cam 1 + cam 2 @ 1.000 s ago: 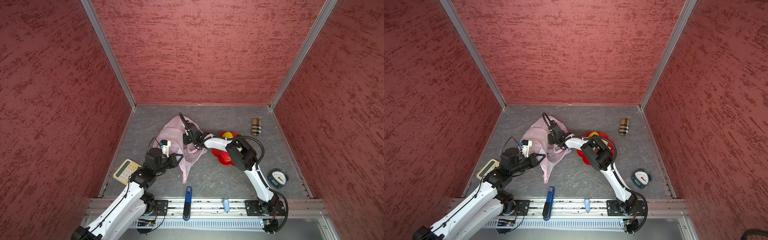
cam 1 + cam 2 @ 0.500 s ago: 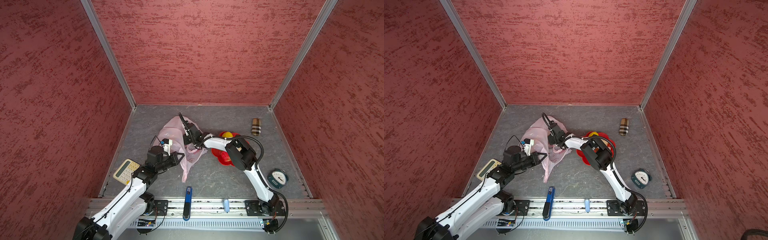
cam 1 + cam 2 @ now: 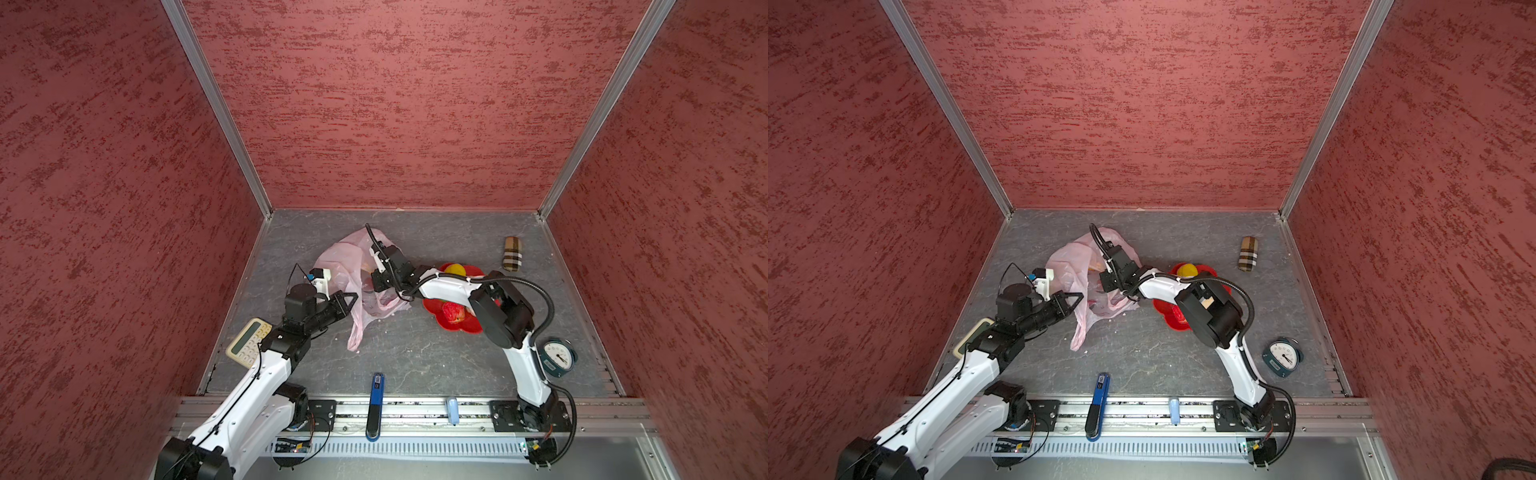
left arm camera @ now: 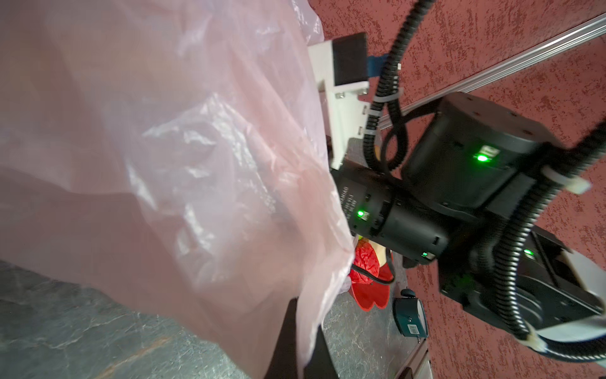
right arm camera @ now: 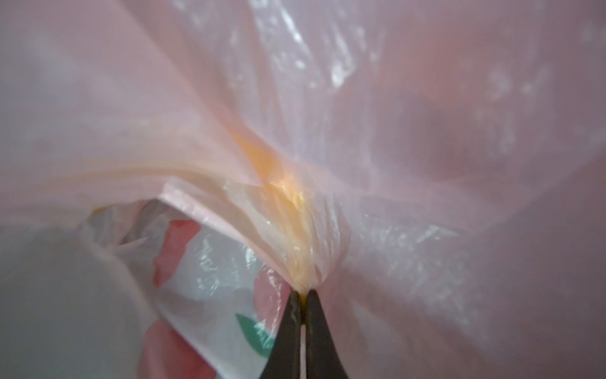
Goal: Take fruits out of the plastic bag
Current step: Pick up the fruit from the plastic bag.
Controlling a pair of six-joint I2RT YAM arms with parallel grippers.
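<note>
On the plastic bag (image 3: pixel 340 262), left end effector (image 3: pixel 354 296) and right end effector (image 5: pixel 303 293), both clamped

Right tool (image 5: pixel 303 294) tips pinch gathered pink plastic bag (image 5: pixel 426 157) film.

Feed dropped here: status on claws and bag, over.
Left claw shut on plastic bag. Right claw pinching its film. Yellow fruit, red fruit on red plate.

Looks like a robotics lab cell: walled by red textured panels (image 3: pixel 395 104), edged with aluminium profiles (image 3: pixel 216 108), floored in grey sheet (image 3: pixel 415 353), fitted with an arm-mounting rail (image 3: pixel 415 409).
</note>
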